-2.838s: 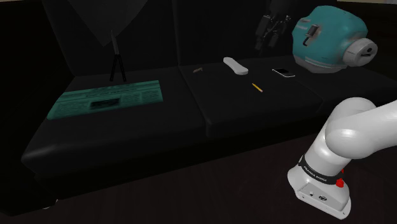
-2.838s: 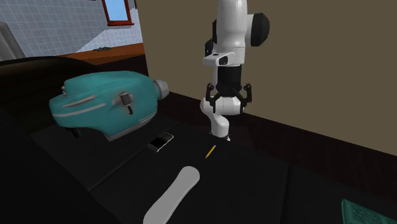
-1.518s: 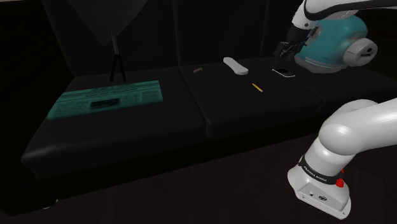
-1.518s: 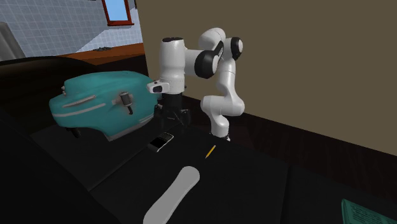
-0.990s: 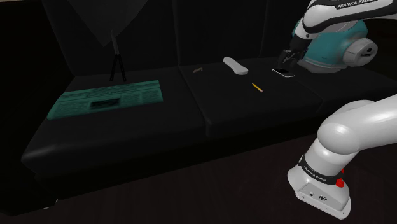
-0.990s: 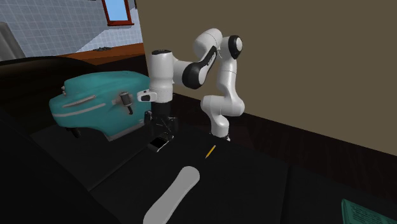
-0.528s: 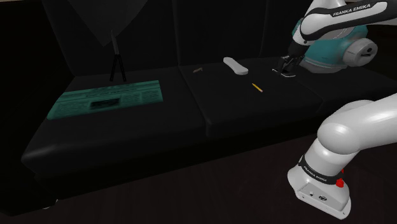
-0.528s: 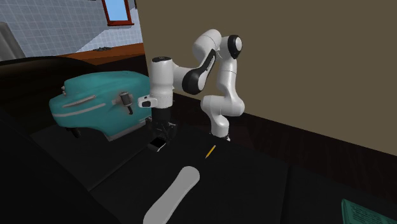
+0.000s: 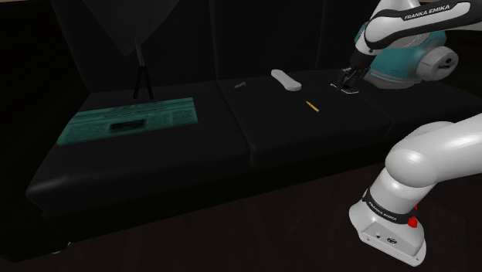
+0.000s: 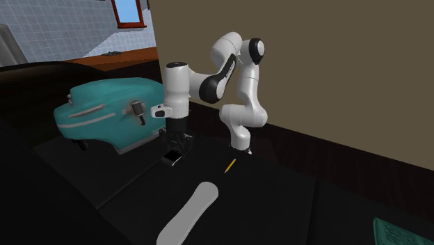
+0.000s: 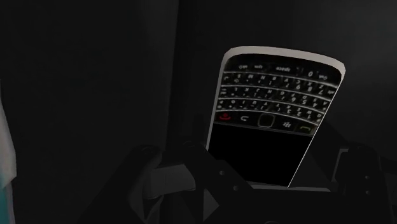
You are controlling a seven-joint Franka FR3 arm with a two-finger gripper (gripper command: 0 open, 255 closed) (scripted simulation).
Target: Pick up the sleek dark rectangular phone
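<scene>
Wrist view gives us the clearest reading: the phone (image 11: 273, 114), dark with a pale rim and a small keyboard above its screen, lies flat on the black sofa (image 9: 193, 158), and the gripper (image 11: 261, 173) hangs low over one end of it. Its 2 fingers (image 11: 167, 178) stand wide, 1 at each long side of the phone, and as far as we can see neither touches it. In the second exterior view the gripper (image 10: 175, 145) points straight down at the phone (image 10: 170, 160), just beside the teal appliance (image 10: 104, 118). We judge that the approach is done, while the closing of the fingers and the lift are not yet done, so the task is perhaps half complete. Counting the things on the seat, we find 1 phone, 1 teal appliance, 1 long white flat object (image 9: 284, 79), 1 yellow pencil (image 9: 310, 105), 1 small brownish item (image 9: 240, 84) that we cannot identify, 1 teal printed sheet (image 9: 127, 122) well apart on the other cushion, and 1 thin dark 2-legged thing (image 9: 141, 76) behind that sheet.
</scene>
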